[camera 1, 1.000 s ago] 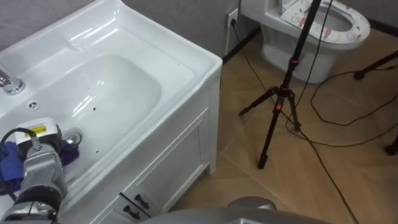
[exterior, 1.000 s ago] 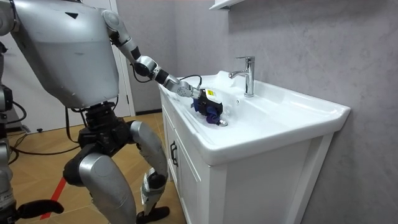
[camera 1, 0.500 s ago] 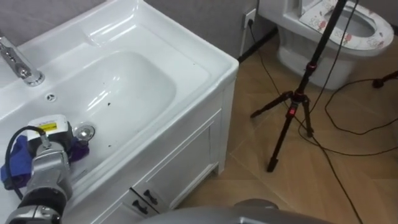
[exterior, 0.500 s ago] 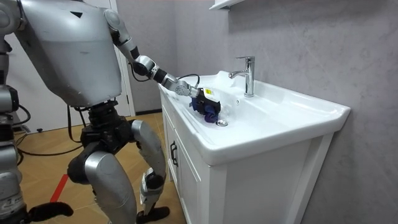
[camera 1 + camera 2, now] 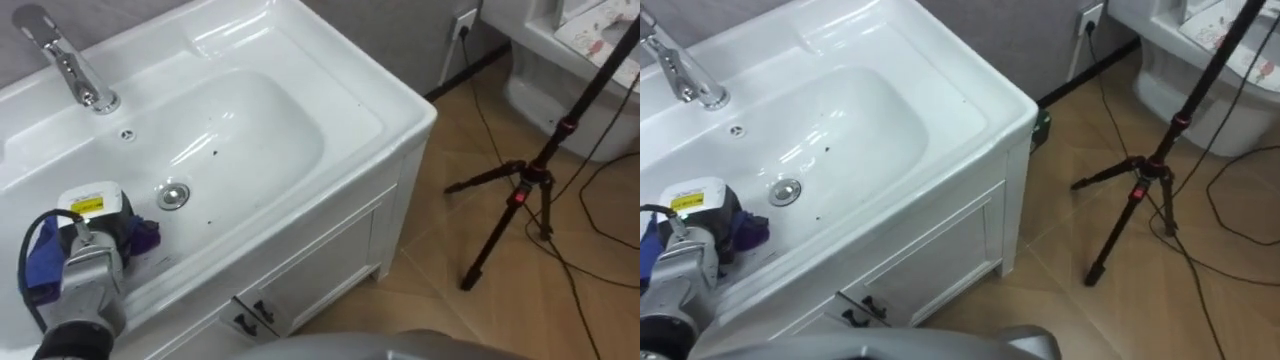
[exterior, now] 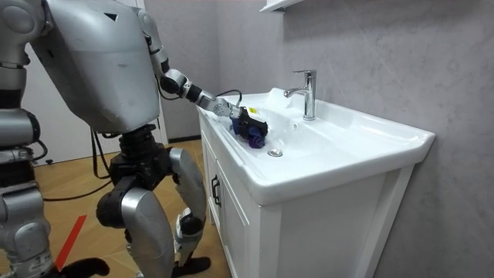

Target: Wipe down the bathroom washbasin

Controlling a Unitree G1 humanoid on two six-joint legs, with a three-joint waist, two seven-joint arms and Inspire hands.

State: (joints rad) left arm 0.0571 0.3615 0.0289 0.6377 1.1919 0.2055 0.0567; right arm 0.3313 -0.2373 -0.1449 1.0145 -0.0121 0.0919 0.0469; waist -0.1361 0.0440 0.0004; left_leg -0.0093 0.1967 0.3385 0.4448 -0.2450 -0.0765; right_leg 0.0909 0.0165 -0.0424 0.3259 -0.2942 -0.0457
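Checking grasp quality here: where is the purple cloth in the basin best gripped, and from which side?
Probably its bunched middle, from above on the robot's side. The purple cloth lies crumpled on the basin slope beside the drain, under the left hand; bunched parts poke out on both sides.

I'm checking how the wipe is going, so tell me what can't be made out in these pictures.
- Purple cloth: mostly hidden under the left hand in the left eye view, so its spread on the basin is unknown.
- Dark specks in the basin: too small to tell dirt from chips.
- Toilet: cut off by the top right edge in the left eye view.
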